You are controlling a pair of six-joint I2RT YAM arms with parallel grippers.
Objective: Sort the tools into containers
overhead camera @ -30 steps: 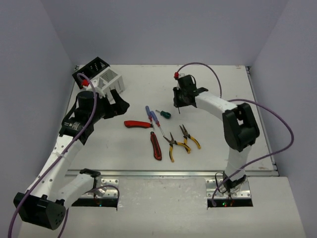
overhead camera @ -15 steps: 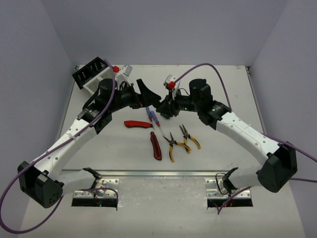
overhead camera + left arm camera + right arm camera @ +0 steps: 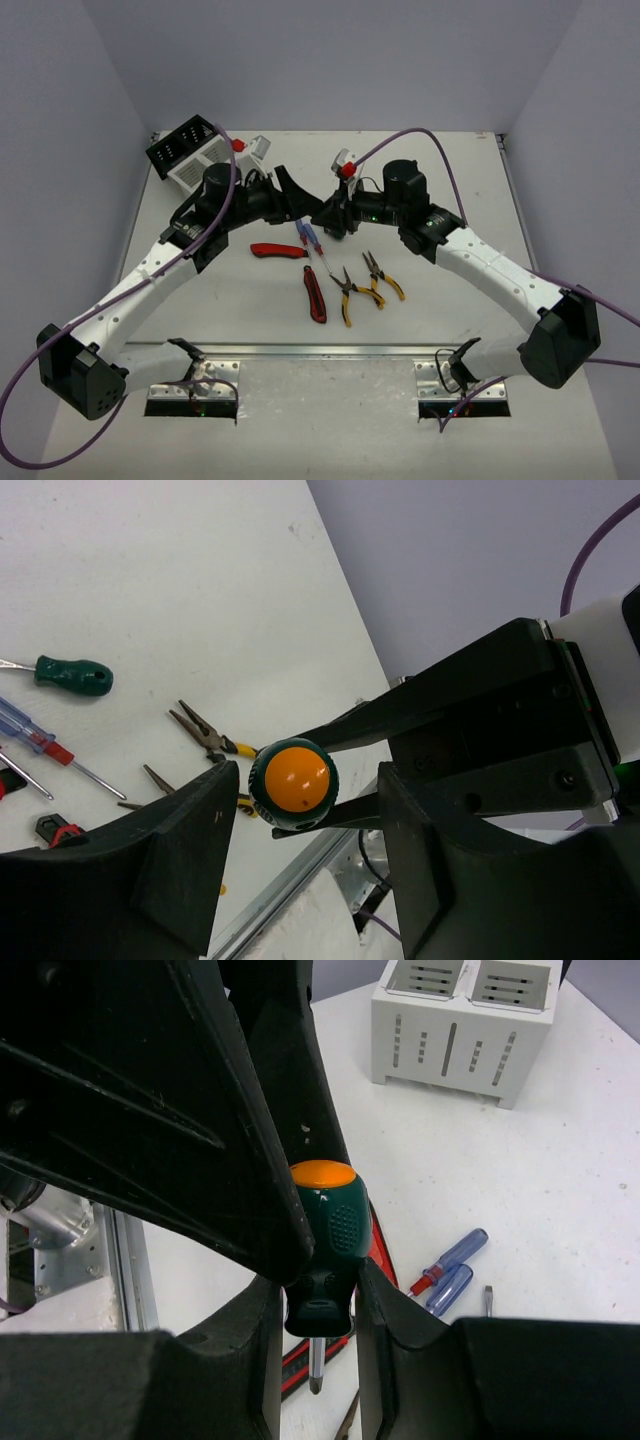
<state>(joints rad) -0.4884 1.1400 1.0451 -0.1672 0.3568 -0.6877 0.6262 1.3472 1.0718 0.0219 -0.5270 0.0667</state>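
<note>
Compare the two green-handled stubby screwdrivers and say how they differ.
The held screwdriver is above the table, clamped in the right gripper; the loose screwdriver lies on the table with nothing touching it. The held screwdriver is held at a slant, cap toward the left gripper; the loose screwdriver lies flat on its side. Both have short, dark green handles.

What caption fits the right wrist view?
Right gripper holds a green screwdriver, left gripper's fingers at its orange cap; white bins behind.
</note>
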